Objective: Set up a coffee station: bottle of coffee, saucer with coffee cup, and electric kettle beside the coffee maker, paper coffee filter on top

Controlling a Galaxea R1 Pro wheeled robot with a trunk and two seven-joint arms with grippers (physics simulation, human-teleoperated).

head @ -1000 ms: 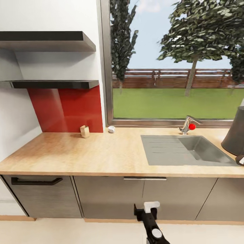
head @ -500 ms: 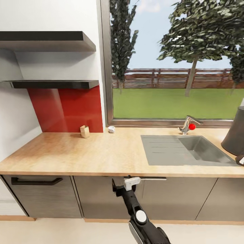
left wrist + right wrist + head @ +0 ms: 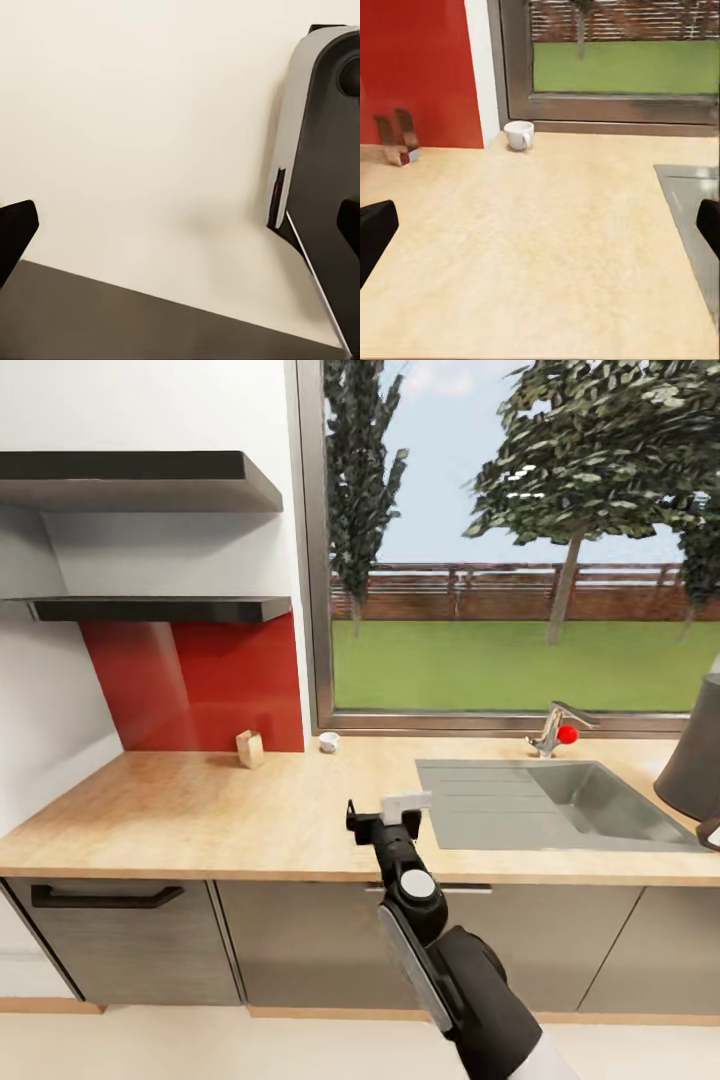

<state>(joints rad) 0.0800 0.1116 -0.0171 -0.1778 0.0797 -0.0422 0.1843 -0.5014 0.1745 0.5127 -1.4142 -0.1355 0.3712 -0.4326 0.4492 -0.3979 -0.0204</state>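
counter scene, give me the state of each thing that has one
cup: upright on the counter by the window, empty-looking, no saucer under it
right tool: open, holding nothing, raised over the counter's front edge
sink: empty, tap not running
shelves: nothing visible on them

On the countertop (image 3: 250,810) we see the cup (image 3: 329,741) at the back, against the window frame (image 3: 318,560). A small block (image 3: 250,748) stands just left of it, before the backsplash (image 3: 200,680). The sink (image 3: 540,800) is inset to the right, its tap (image 3: 552,728) behind it. Two shelves (image 3: 150,540) hang above the left end. A kettle-like body (image 3: 695,750) stands at the far right.
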